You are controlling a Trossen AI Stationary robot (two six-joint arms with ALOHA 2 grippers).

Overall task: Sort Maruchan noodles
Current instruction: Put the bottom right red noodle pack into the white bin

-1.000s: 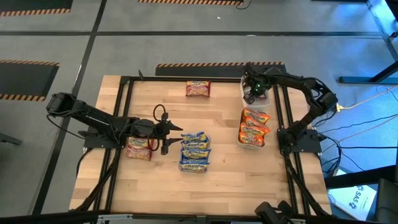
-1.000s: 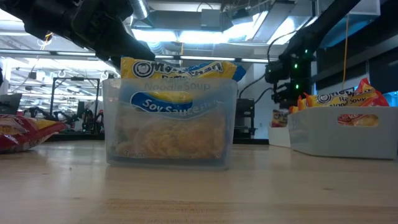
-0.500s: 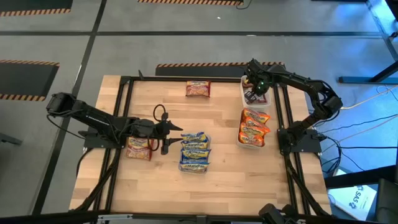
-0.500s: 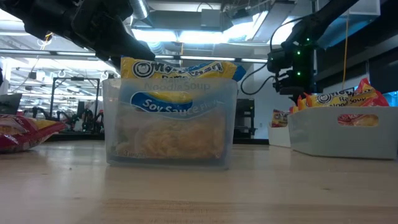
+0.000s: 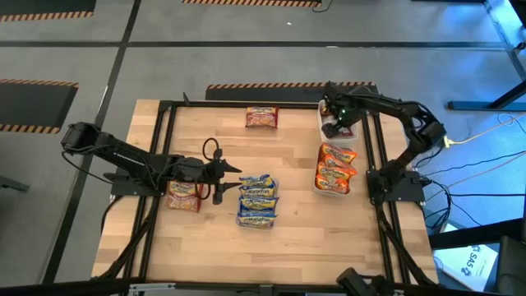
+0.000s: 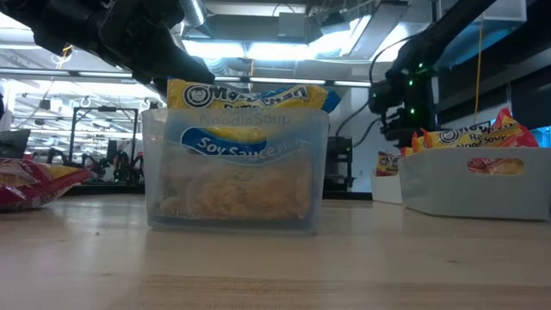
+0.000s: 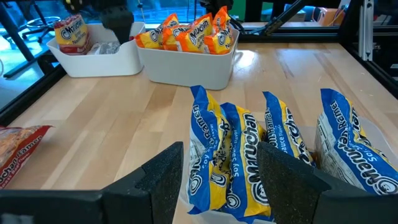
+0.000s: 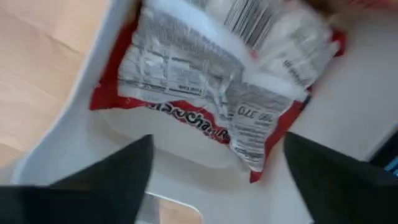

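Note:
Several blue-and-yellow Maruchan packets (image 5: pixel 257 200) stand on edge in a clear container (image 6: pixel 232 164) at mid-table. My left gripper (image 7: pixel 221 158) hangs open just left of them, touching nothing. My right gripper (image 8: pixel 214 165) points down, open, over the far-right white container (image 5: pixel 322 115). A dark red packet (image 8: pixel 205 81) lies there back side up, below and clear of the fingers. Orange-and-yellow packets (image 5: pixel 334 167) stand in the white container (image 7: pixel 186 65) just nearer.
One loose dark red packet (image 5: pixel 261 117) lies near the table's far edge. Another (image 5: pixel 182 197) lies under my left arm, left of the clear container. A black frame rail (image 5: pixel 374 148) runs along the right side. Bare wood spreads across the near half of the table.
My right gripper has stayed over the far-right white container, its wrist tipping and rolling a little. Its fingers have parted and let go of the dark red packet, which now lies flat in the container.

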